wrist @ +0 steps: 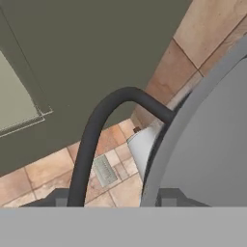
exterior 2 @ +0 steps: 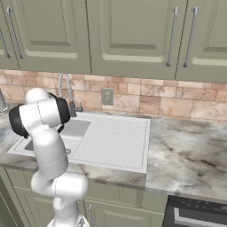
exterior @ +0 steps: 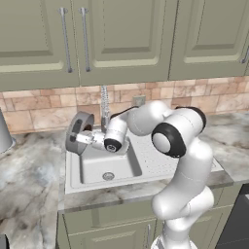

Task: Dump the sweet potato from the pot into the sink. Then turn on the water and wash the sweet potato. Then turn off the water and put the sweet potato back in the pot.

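One pot [exterior: 78, 132] is counted, held up on its side over the left rim of the sink [exterior: 97, 168], above the basin. Its round axis lies roughly level, with the opening turned sideways rather than up; which way the short handle points cannot be made out. In the hand view the pot's grey wall [wrist: 212, 144] is seen close at right, with its dark curved handle [wrist: 96, 130] arcing to the left.

One claw [exterior: 86, 138] is seen at the pot's rim, its fingers wide apart with the pot's handle and wall between them; a finger [wrist: 170, 197] sits against the wall.

One sink basin with one round drain [exterior: 108, 176] is counted, joined to one dotted drainboard [exterior 2: 113, 139] on its right. One faucet [exterior 2: 67, 93] with coil neck stands behind the basin.

One wall outlet [exterior 2: 107, 96] is set in the brick backsplash. One pale cylinder [exterior: 4, 131] stands on the tabletop [exterior: 29, 185] at far left.
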Available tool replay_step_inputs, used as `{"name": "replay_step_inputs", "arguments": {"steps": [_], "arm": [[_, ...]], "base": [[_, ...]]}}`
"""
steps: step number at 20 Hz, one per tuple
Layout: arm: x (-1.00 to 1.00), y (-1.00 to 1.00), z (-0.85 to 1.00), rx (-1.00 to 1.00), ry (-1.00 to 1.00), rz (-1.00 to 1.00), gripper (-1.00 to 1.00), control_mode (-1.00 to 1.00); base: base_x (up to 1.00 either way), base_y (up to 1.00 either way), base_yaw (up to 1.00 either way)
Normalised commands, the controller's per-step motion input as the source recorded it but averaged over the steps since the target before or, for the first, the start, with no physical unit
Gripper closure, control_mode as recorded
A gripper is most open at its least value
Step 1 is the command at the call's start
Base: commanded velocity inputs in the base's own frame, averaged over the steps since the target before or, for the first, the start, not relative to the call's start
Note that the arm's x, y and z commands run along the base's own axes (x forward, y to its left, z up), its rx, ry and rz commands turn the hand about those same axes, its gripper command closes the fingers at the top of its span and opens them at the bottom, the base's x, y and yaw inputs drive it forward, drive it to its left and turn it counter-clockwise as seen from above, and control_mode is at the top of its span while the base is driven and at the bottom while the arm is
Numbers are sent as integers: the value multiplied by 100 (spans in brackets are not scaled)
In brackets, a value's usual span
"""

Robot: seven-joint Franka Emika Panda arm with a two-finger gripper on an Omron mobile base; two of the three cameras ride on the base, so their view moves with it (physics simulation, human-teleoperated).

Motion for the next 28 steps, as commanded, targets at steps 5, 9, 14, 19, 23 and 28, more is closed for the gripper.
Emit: {"name": "replay_step_inputs", "arguments": {"steps": [5,9,14,19,23,28], "arm": [[7,0,-10,15,0,0,100,-100],[0,0,-5,7,0,0,100,-100],[0,1,0,0,-3,0,100,-100],[0,11,0,0,-9,0,100,-100],[-9,37,0,-14,-17,4,100,-100],[-29,54,0,-37,-11,1,100,-100]], "base": [[0,0,0],[0,0,0],[0,0,0],[0,0,0],[0,0,0],[0,0,0]]}}
